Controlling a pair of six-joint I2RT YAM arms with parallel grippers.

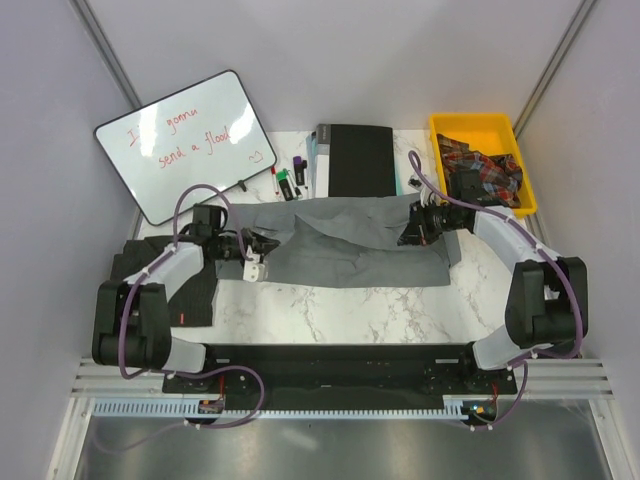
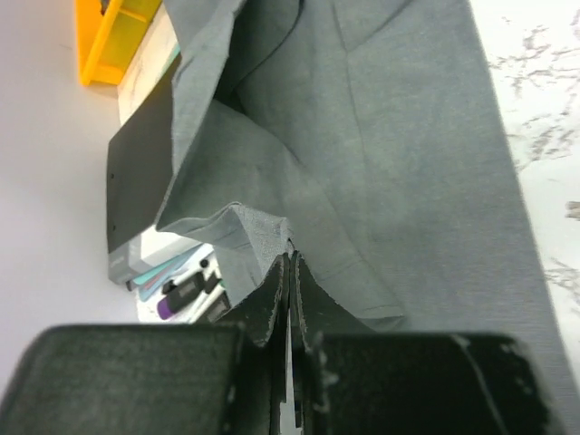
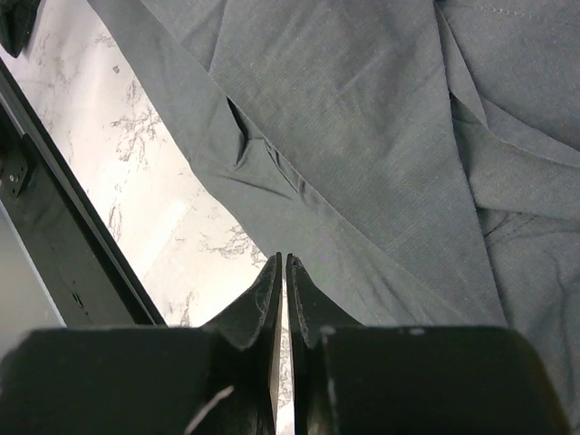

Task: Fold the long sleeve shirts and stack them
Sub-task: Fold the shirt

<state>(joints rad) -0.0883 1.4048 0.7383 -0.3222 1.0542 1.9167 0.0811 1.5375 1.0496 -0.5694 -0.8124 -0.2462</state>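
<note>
Behind the grey shirt [image 1: 350, 248], black book [image 1: 362, 160], markers [image 1: 288, 181], whiteboard [image 1: 190, 140], yellow bin [image 1: 472, 121]

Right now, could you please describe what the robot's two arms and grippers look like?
Both arms, left arm and right arm, have black joints linked by pale grey shells, and a purple cable loops along each. The left gripper and right gripper have black, flat fingers that taper to thin tips, with scuffed, pale-flecked edges.

top: overhead, far, whole table [image 1: 340, 305] | left wrist: close, over grey shirt [image 2: 408, 163] | right wrist: close, same shirt
</note>
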